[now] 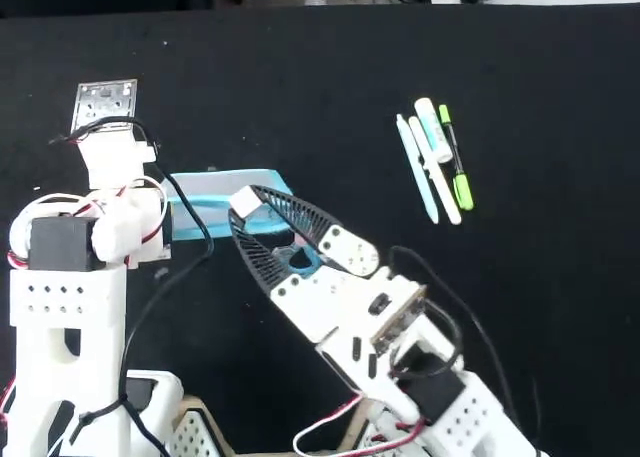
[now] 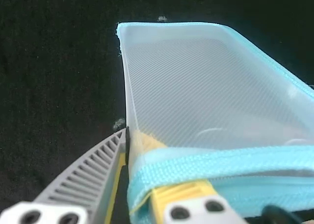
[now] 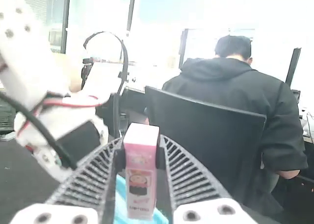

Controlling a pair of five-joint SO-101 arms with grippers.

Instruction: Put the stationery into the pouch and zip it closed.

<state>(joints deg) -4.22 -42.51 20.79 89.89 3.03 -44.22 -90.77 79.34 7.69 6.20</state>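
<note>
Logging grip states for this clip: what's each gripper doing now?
Left gripper: closed on the pouch edge.
Right gripper: closed on the pink eraser.

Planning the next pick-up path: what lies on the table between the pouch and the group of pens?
Nothing. In the high view, the stretch of black table between the pouch and the pens is bare.

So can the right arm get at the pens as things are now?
Probably not yet: its hand is shut on an eraser over the pouch. The pens lie in the open, so the way looks free once it lets go.
</note>
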